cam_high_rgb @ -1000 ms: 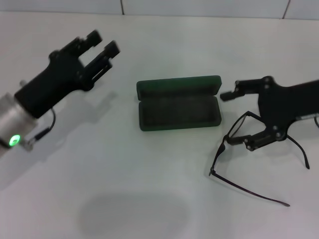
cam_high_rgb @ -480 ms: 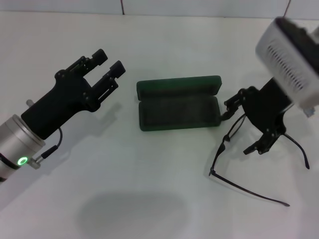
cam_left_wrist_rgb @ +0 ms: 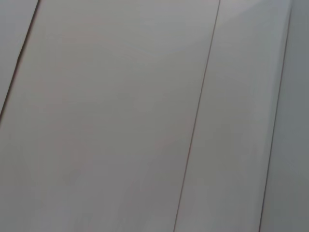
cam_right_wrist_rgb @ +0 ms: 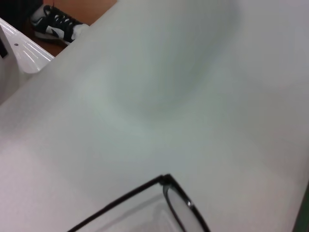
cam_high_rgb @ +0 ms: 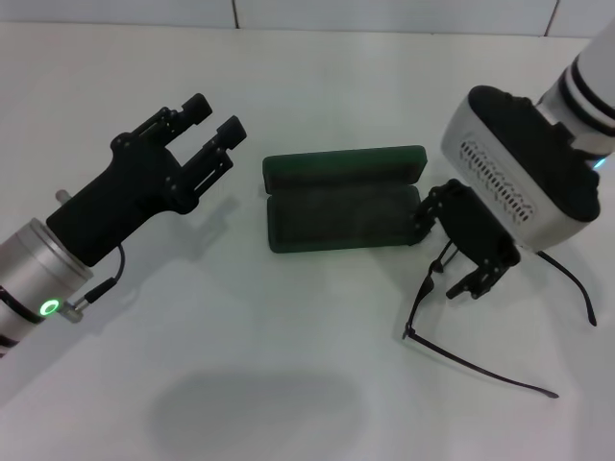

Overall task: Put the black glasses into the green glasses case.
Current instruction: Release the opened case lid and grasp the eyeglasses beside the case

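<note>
The green glasses case [cam_high_rgb: 344, 219] lies open in the middle of the table, lid laid back on the far side, dark lining showing, nothing in it. The black glasses [cam_high_rgb: 424, 293] lie on the table just right of the case, temple arms unfolded; one long arm [cam_high_rgb: 480, 366] runs toward the front right. My right gripper [cam_high_rgb: 446, 252] is open and points down over the front of the glasses, beside the case's right end, hiding part of the frame. The right wrist view shows a frame corner [cam_right_wrist_rgb: 167, 183]. My left gripper [cam_high_rgb: 213, 117] is open and empty, held in the air left of the case.
The table [cam_high_rgb: 288, 384] is white, with a tiled wall [cam_left_wrist_rgb: 145, 116] behind it. The right wrist view shows the table's edge, with a shoe [cam_right_wrist_rgb: 55, 21] on the floor and a white object [cam_right_wrist_rgb: 19, 53] beyond it.
My right arm has swung round so its wrist now stands over the glasses, and its gripper has shifted left toward the case's right end. My left gripper has edged right, toward the case.
</note>
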Robot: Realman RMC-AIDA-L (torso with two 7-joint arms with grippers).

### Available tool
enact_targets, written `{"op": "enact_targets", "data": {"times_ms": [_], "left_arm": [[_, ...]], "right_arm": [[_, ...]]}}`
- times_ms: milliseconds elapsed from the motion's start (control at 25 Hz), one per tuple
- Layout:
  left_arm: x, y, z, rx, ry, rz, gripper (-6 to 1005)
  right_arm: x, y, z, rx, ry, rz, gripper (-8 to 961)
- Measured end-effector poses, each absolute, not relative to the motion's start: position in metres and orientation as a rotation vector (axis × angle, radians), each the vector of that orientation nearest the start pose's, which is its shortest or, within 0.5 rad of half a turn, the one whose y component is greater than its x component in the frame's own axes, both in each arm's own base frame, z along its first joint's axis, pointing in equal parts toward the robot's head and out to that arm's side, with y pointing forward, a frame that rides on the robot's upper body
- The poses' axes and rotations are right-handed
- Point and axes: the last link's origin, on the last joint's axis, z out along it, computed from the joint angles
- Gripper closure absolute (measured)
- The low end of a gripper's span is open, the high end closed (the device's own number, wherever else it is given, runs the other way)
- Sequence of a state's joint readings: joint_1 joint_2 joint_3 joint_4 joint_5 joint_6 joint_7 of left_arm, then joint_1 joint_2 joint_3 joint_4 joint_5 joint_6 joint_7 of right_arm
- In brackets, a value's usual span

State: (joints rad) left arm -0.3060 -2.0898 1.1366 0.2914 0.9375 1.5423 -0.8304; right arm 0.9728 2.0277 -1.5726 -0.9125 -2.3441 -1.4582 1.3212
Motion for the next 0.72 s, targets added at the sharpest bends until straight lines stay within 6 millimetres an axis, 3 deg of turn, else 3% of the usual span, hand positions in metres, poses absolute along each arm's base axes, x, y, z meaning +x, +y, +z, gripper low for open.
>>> {"op": "enact_targets", "data": {"times_ms": [280, 440, 720], "left_arm": [[-0.283, 0.283, -0.02, -2.101, -0.564, -1.234, 436], [-0.285, 0.281, -0.02, -2.094, -0.549, -1.219, 436], [-0.287, 0.279, -0.02, -2.085, -0.564, -1.217, 436]], "right_arm": [[0.122, 0.378, -0.081, -2.959, -1.122, -0.734, 244], [0.123, 0.375, -0.084, -2.965, -1.123, -0.732, 364], [0.124, 0.371, -0.087, -2.978, -1.143, -0.74, 467]]}}
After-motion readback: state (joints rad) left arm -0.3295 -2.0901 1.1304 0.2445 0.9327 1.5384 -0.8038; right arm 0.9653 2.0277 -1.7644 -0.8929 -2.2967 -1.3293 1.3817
